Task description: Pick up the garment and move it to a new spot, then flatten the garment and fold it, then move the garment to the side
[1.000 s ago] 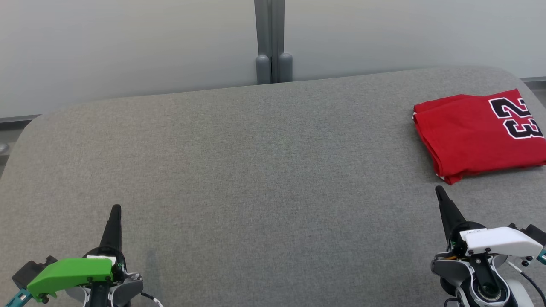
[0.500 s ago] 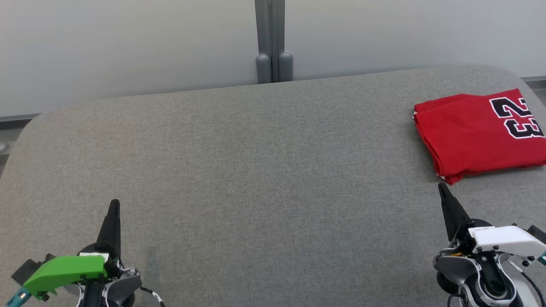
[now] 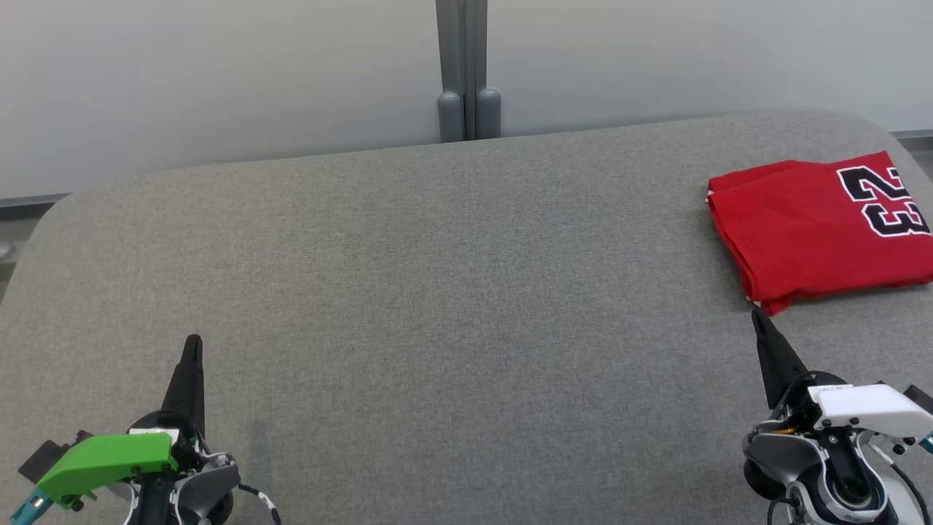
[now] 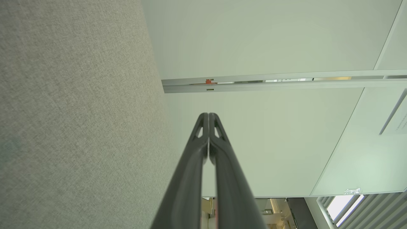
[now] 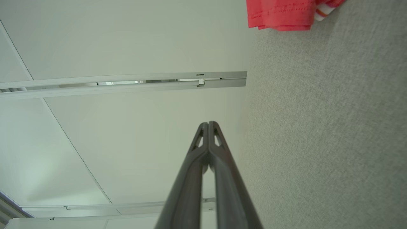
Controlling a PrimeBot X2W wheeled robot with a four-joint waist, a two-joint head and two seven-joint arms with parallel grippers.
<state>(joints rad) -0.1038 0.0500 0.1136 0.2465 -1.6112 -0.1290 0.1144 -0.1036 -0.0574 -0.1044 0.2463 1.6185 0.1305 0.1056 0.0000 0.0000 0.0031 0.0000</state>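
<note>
Cut off, head view: the garment (image 3: 816,226) runs past the right edge of the picture, so its right end cannot be seen.
Cut off, right wrist view: a hemmed edge of the garment (image 5: 279,14) sits at the top border, with a scrap of white and striped trim beside it; the rest lies outside the picture.
Cut off, arms: the housings behind both pincers are clipped by the bottom edge of the head view.
Hidden: the lower layers of the fold lie under the top layer; their number cannot be told.
Hard to make out: small white spots at the left corner and the near corner of the garment; trim or label, it cannot be told.
Garment, look: red fabric folded into a rough rectangle, lying flat, top face smooth; a black "23" outlined in white lies sideways near the right end; stacked edges show along the left and near sides.
Garment, place: on the far right of the grey surface (image 3: 466,292), close to its right rim.
Left pincer (image 3: 193,344): closed, fingers pressed together to one point, gripping nothing; at the lower left over bare surface, well apart from the garment; green cover behind it.
Right pincer (image 3: 756,315): closed, fingers together, gripping nothing; the tip is near the near corner of the garment; the right wrist view shows bare surface between tip and fabric; white cover behind it.
Background: pale wall (image 3: 219,87) with a grey post (image 3: 466,73) behind the surface.
</note>
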